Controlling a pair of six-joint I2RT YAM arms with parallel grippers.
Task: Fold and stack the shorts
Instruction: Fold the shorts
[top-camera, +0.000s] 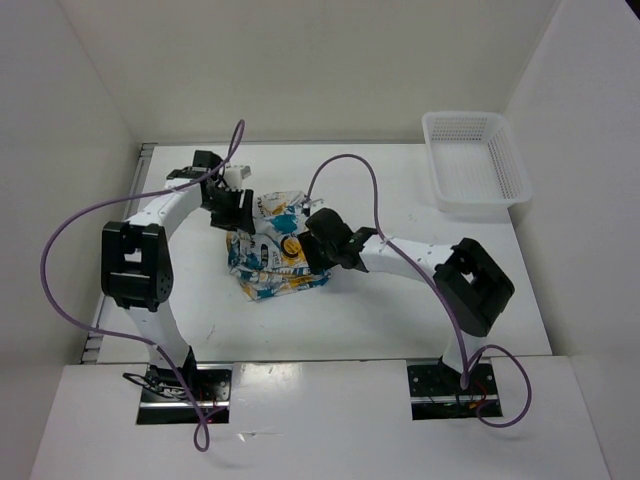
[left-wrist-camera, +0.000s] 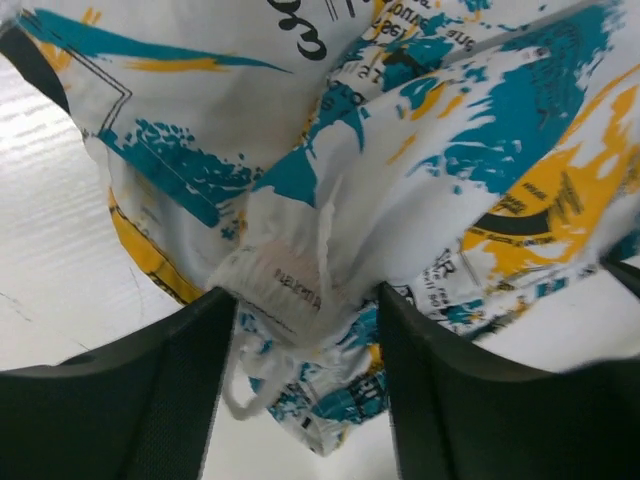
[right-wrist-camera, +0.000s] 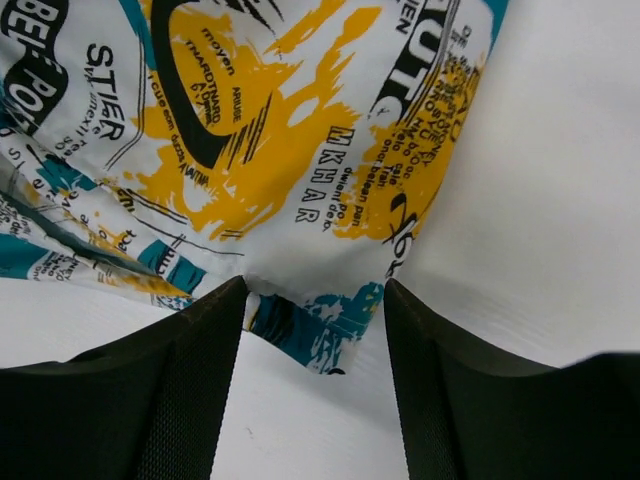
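Observation:
The shorts (top-camera: 268, 268), white with teal, yellow-orange and black print, lie in a crumpled heap at the table's middle. My left gripper (top-camera: 240, 215) is at their far left edge. In the left wrist view it (left-wrist-camera: 308, 300) is open, with a bunched white waistband part of the shorts (left-wrist-camera: 290, 280) and a cord loop between its fingers (left-wrist-camera: 170, 390). My right gripper (top-camera: 312, 242) is at the heap's right side. In the right wrist view it (right-wrist-camera: 315, 292) is open, with a teal corner of the shorts (right-wrist-camera: 310, 325) lying on the table between its fingers (right-wrist-camera: 180, 390).
A white plastic mesh basket (top-camera: 475, 165) stands at the far right of the table (top-camera: 400, 310). White walls close in the table at the back and both sides. Purple cables loop over both arms.

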